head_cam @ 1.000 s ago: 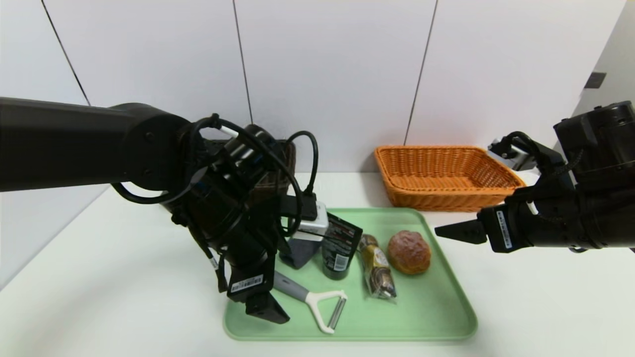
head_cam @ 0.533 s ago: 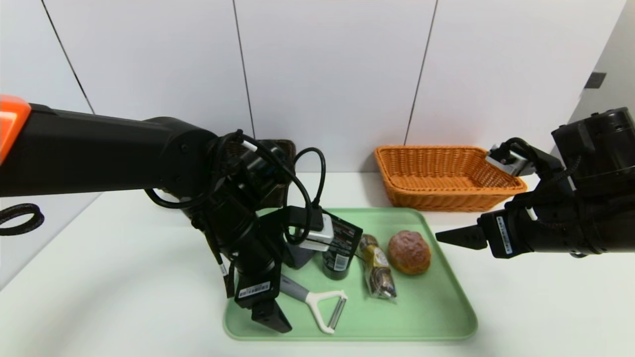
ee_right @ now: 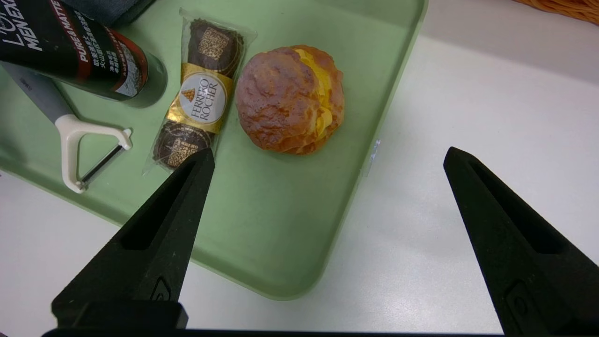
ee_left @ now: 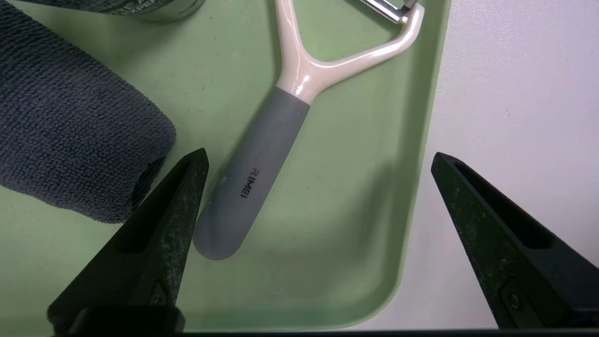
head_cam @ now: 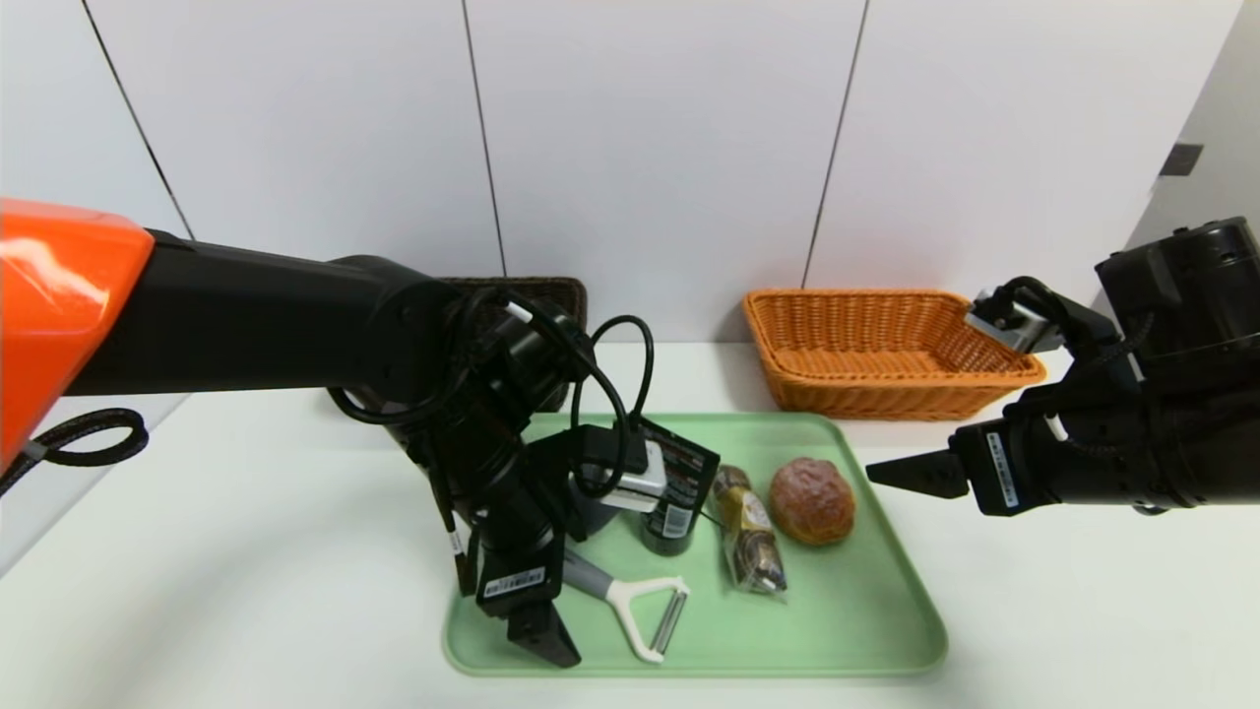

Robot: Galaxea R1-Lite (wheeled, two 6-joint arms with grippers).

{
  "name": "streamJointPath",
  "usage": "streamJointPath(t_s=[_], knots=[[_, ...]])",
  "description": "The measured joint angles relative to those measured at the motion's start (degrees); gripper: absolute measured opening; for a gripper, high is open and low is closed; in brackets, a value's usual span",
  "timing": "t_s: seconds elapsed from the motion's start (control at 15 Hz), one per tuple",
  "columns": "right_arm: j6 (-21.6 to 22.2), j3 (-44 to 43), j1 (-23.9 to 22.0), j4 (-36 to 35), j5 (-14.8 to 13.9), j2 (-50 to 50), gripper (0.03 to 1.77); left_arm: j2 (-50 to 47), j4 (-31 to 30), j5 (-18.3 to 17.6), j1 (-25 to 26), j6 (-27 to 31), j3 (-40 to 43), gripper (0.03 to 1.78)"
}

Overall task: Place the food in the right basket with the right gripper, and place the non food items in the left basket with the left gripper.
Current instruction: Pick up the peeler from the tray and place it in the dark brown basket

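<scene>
On the green tray lie the grey-handled white peeler, the black tube, the clear-wrapped gold and brown snack and the round bun. The dark grey rolled cloth sits beside the peeler's handle. My left gripper hangs open over the tray's front left corner. In its wrist view the left gripper has one finger by the handle's end and the other over the table. My right gripper hovers open just right of the tray, near the bun.
The orange basket stands at the back right, behind the tray. Only the rim of the dark brown basket shows behind my left arm. A white wall closes off the back of the white table.
My left arm has swung right and lowered, bringing its open gripper closer to the peeler's handle. The right gripper has barely shifted.
</scene>
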Motion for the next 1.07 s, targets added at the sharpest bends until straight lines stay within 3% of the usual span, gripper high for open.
streamJointPath(t_s=[0.6,1.07], knots=[[0.0,0.1,0.0,0.0,0.0,0.0,1.69,1.8,-1.7,0.2,0.2,0.6,0.5,1.69],[0.0,0.2,-0.1,0.0,0.0,0.0,1.69,2.0,-10.7,0.1,0.3,2.4,5.2,1.69]])
